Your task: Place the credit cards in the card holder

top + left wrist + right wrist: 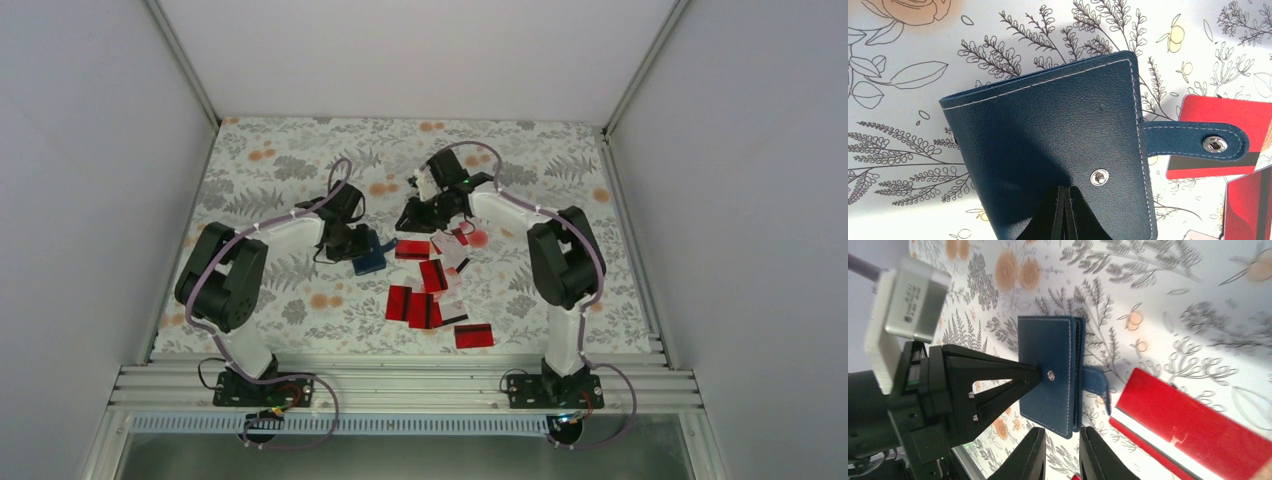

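The card holder (1048,145) lies folded on the floral tablecloth (908,150), its strap (1193,142) hanging loose. The left gripper (1064,192) has its fingers together, tips pressed on the cover beside the snap (1099,177). Credit cards (430,295) are scattered just right of the holder. The right gripper (1062,437) hovers near it, fingers slightly apart and empty.

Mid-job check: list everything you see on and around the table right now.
card holder: one, navy blue, folded, strap unsnapped, left of the cards
credit cards: roughly nine (overlapping, count uncertain), mostly red, a few white, scattered mid-table right of the holder
tablecloth: one, white floral, covering the table
enclosure walls: white, on three sides
left gripper: one, black, shut, tips on the holder's cover
right gripper: one, black, narrowly open, above the cloth beyond the cards
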Controlling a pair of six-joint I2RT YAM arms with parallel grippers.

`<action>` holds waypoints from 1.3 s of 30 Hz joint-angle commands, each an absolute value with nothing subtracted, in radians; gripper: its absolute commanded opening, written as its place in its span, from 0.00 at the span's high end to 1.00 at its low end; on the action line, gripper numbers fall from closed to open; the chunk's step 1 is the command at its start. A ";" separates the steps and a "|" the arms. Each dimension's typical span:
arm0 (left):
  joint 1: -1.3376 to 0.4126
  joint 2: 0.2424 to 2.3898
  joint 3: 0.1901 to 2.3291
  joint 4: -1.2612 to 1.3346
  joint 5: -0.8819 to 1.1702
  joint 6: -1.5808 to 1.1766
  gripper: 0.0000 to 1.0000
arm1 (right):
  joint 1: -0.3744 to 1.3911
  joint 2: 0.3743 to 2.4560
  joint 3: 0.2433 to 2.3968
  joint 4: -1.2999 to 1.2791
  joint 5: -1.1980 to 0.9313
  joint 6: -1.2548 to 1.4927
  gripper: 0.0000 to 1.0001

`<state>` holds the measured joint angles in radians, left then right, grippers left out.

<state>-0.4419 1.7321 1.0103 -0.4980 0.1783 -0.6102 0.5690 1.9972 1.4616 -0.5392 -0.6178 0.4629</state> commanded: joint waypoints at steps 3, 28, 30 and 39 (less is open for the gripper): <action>-0.451 1.792 1.010 -0.534 0.116 -0.560 0.98 | 0.525 1.972 1.405 -0.528 -0.590 0.458 0.79; -0.451 1.848 1.028 -0.508 0.174 -0.502 0.98 | 0.551 2.145 1.401 -0.407 -0.666 0.532 0.84; -0.451 1.850 1.027 -0.507 0.177 -0.499 0.98 | 0.553 2.150 1.408 -0.405 -0.674 0.534 0.84; -0.451 1.856 1.035 -0.508 0.180 -0.496 0.98 | 0.572 2.185 1.470 -0.419 -0.698 0.527 0.84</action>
